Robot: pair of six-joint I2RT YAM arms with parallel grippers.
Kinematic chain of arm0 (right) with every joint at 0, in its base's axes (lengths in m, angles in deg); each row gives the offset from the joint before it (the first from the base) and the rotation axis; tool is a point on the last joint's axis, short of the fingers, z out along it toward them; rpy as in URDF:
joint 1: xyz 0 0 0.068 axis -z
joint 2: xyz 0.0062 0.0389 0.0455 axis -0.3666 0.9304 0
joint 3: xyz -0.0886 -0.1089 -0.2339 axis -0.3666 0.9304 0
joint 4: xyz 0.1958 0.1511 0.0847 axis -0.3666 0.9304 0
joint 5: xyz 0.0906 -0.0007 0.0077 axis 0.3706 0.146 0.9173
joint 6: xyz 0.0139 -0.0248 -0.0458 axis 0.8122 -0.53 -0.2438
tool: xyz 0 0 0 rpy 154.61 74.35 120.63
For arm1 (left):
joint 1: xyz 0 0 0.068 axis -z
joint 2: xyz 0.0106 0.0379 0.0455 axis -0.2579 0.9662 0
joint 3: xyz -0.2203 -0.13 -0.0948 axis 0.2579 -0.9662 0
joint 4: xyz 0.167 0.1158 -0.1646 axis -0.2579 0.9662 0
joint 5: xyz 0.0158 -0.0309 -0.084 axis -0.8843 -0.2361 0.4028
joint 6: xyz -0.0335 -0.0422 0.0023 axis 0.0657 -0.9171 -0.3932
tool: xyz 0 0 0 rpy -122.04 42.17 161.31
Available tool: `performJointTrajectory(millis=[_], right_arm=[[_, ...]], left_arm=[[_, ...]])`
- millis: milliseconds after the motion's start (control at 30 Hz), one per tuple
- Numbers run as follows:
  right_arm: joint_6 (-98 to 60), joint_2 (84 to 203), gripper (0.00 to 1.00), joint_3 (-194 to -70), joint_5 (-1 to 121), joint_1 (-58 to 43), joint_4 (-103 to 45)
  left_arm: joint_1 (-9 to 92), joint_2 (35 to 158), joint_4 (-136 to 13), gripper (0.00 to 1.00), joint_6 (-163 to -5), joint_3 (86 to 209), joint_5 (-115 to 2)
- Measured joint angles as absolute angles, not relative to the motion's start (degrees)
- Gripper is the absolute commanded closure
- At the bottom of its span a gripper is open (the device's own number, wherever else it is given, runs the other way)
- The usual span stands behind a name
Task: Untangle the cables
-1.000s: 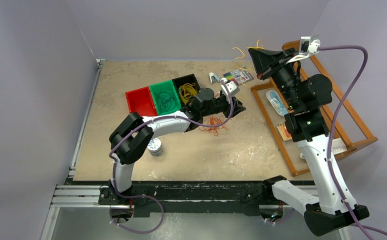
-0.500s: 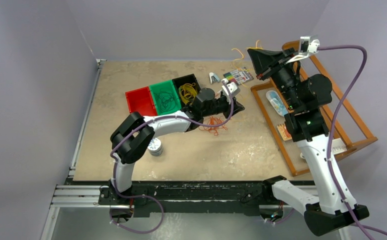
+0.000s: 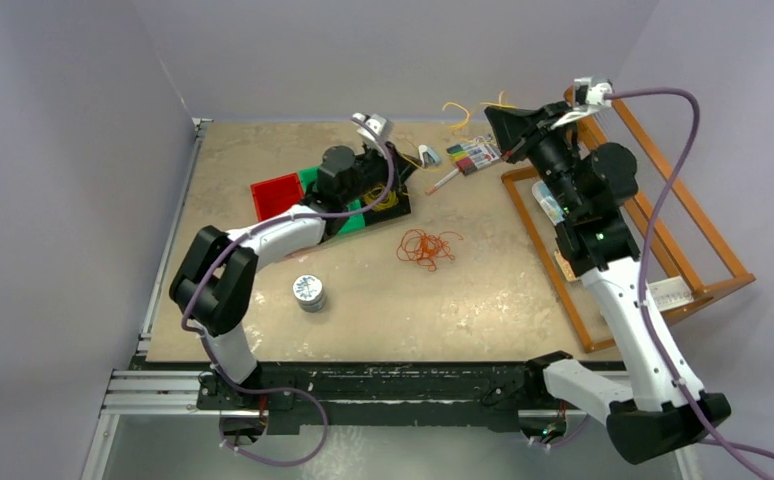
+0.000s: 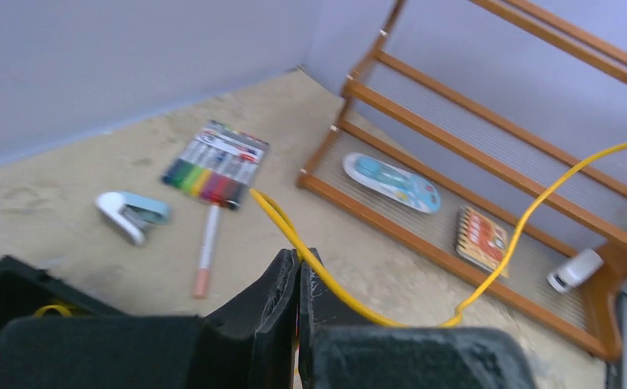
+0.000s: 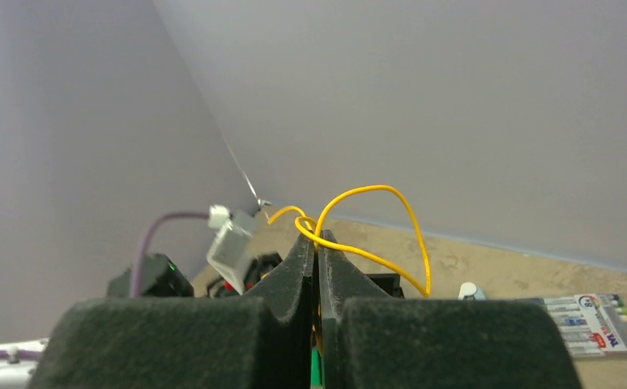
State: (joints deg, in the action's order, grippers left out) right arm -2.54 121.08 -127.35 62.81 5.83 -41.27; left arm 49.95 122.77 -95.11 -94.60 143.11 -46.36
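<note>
A yellow cable point(image 4: 537, 207) runs from my left gripper point(image 4: 298, 258) up and to the right; the jaws are shut on it. In the top view the left gripper point(image 3: 400, 183) hovers at the black bin point(image 3: 403, 207), which holds more yellow cable. My right gripper point(image 5: 317, 237) is raised near the back wall and shut on yellow cable point(image 5: 375, 189) that loops above its fingertips. From above, the right gripper point(image 3: 493, 115) has those yellow loops point(image 3: 460, 106) sticking out to its left. A loose orange-red cable bundle point(image 3: 426, 247) lies on the table, apart from both grippers.
A red bin point(image 3: 276, 195) and a green bin point(image 3: 354, 222) sit beside the black one, the green partly under my left arm. A marker pack point(image 3: 478, 153), a loose pen point(image 3: 443, 180) and a small stapler point(image 3: 429, 155) lie behind. A wooden rack point(image 3: 663, 250) stands right, a tin point(image 3: 310, 292) near left.
My left arm swung back and left, from over the orange-red bundle to the black bin, and its jaws closed. The bundle now lies uncovered. The right gripper shifted slightly left.
</note>
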Motion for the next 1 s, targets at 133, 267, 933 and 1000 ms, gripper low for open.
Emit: performJointTrajectory(millis=[133, 267, 933, 1000], right_arm=[[-2.9, 126.1, 1.00, -127.4, 65.8, 5.8, -42.1], [-3.4, 133.1, 1.00, -127.5, 69.3, 5.8, -42.1], [-3.6, 154.1, 1.00, -134.6, 76.3, 3.9, -47.1], [-3.6, 155.3, 1.00, -134.8, 76.4, 3.7, -47.2]], left_arm=[[46.3, 121.9, -93.7, 1.00, -94.3, 144.1, -48.4], [44.1, 122.3, -91.3, 1.00, -93.9, 145.0, -49.6], [39.0, 137.5, -86.0, 0.96, -89.7, 155.3, -52.8], [39.0, 138.5, -85.4, 0.94, -89.5, 156.0, -53.1]])
